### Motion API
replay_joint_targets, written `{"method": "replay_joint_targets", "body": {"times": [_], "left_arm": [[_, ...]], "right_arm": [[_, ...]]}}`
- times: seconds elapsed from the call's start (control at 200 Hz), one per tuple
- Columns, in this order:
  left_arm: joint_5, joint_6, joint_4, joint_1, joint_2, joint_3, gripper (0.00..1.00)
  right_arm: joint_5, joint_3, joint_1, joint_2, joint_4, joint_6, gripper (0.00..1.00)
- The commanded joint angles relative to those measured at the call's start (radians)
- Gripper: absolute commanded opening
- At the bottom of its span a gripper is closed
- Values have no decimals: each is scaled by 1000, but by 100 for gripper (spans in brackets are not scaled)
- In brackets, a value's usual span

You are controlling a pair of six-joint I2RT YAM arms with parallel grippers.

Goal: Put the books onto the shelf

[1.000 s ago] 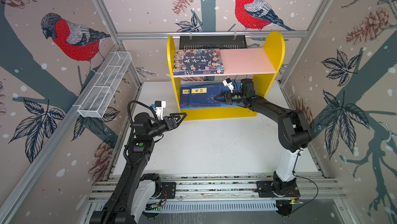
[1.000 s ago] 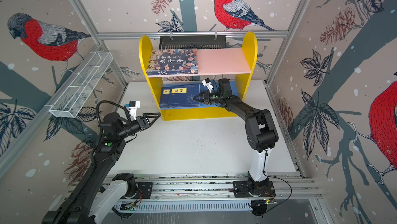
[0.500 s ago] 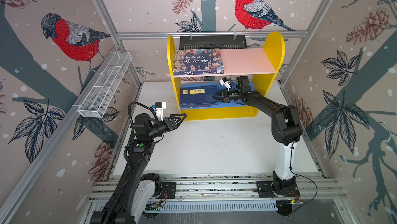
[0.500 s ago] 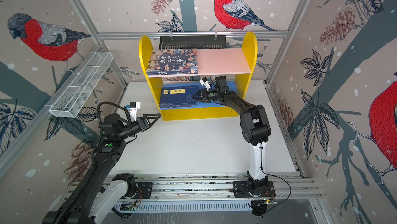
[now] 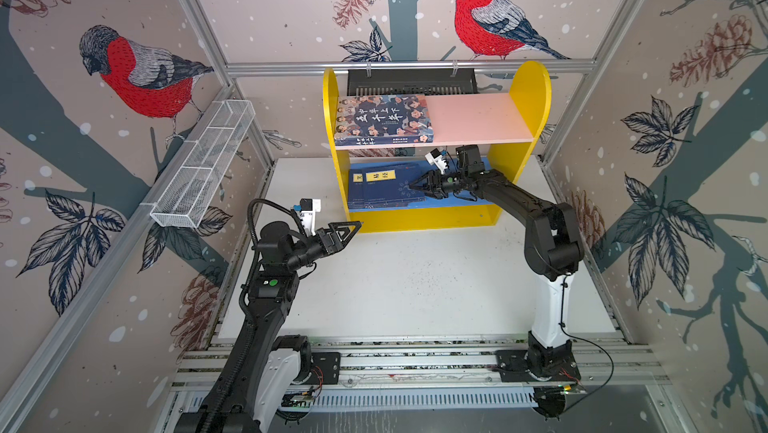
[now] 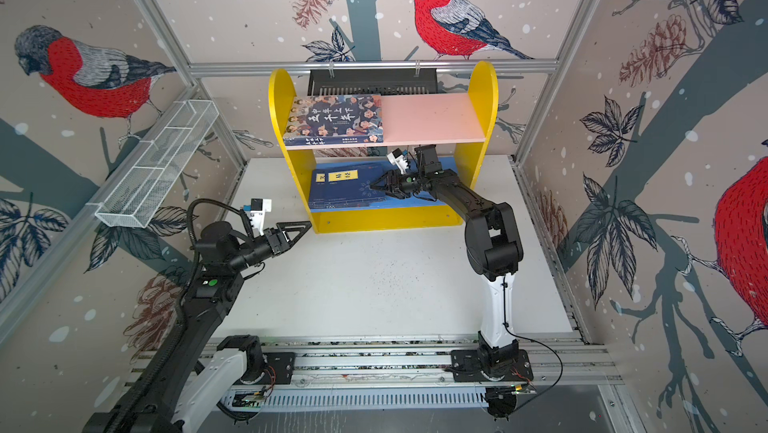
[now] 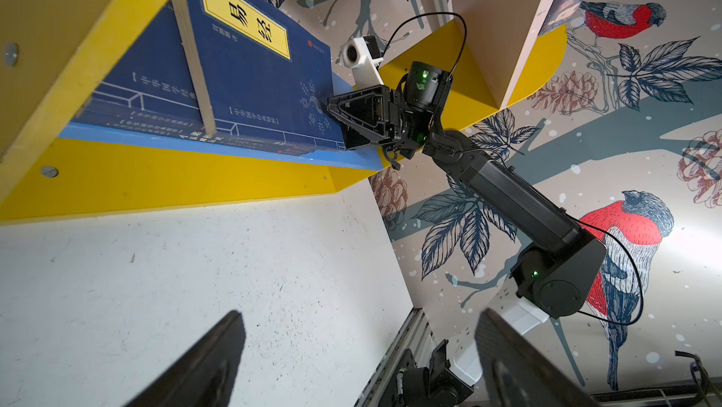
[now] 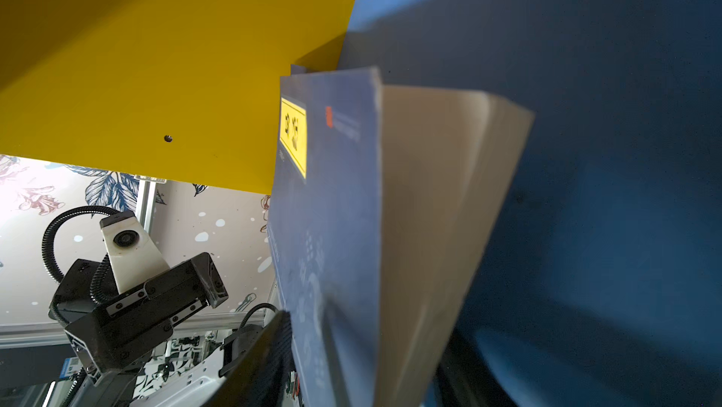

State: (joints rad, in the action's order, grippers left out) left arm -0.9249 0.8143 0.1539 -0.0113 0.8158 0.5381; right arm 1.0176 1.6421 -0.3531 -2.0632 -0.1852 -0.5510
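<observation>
Yellow sides hold up the shelf at the far end of the white table. The big book with faces lies flat on the left half of the pink upper board. The navy books lie flat in a pile on the left part of the blue lower board (only two yellow labels show, so I cannot count the pile).

The right gripper reaches in under the pink board from the right. Its fingers sit on either side of the right edge of the top navy book, whose pages fan out a little in the right wrist view. I cannot tell if they pinch the book or just sit by it.

The left gripper hangs over the table, near the shelf's left front corner, touching nothing. Its fingers are spread wide with nothing between them.
</observation>
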Motion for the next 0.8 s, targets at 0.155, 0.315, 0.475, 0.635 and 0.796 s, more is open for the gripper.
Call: {"method": "replay_joint_targets", "body": {"times": [0.155,0.315,0.475,0.635,0.796], "left_arm": [[-28,0,41,-1,-9,-3,93],[-25,3,40,-1,-12,-6,93],[-30,8,41,-1,-13,-7,93],[-28,8,42,-1,-14,-10,93],[-28,13,44,0,-13,-12,93]], "right_arm": [[-142,-69,4,94,68,-44,58],[-198,-89,5,127,71,-41,55],[-218,-104,3,135,71,-40,48],[-242,-113,-1,147,70,-32,41],[-256,-114,-4,153,71,-30,27]]}}
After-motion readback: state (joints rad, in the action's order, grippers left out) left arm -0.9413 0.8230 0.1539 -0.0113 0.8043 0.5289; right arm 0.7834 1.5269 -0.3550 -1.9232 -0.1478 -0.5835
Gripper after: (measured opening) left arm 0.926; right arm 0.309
